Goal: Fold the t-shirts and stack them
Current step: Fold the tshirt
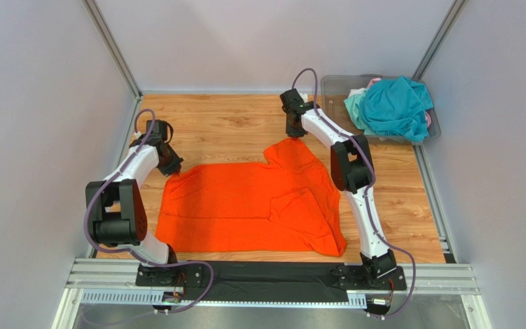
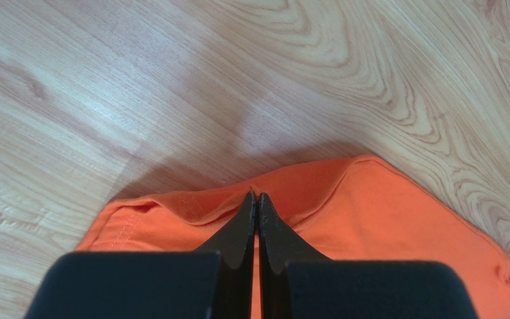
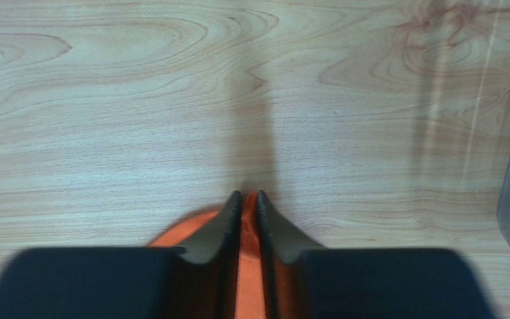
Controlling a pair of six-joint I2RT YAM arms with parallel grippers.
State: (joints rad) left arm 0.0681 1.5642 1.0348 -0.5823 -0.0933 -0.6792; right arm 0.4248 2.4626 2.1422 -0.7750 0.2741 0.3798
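**On the bench, two corners pinched for a fold**

Across the wooden bench (image 1: pixel 231 120) we see the orange t-shirt (image 1: pixel 245 205) spread nearly flat, with one flap doubled over near the right arm. At the far right corner, the grey bin (image 1: pixel 333 86) holds the teal t-shirt (image 1: pixel 396 106) and some paler ones. The left gripper (image 2: pixel 256 196) is clenched on the orange shirt's far left corner. The right gripper (image 3: pixel 249 195) pinches its far tip. We judge both holds are meant to lift that edge evenly.

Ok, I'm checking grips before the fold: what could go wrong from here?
The right pincer pinches only a thin tip of the orange t-shirt; it may slip out on lifting. The left pincer grips a bunched edge, so the fold could start wrinkled. The bin stands near the right pincer; a swing might clip it.
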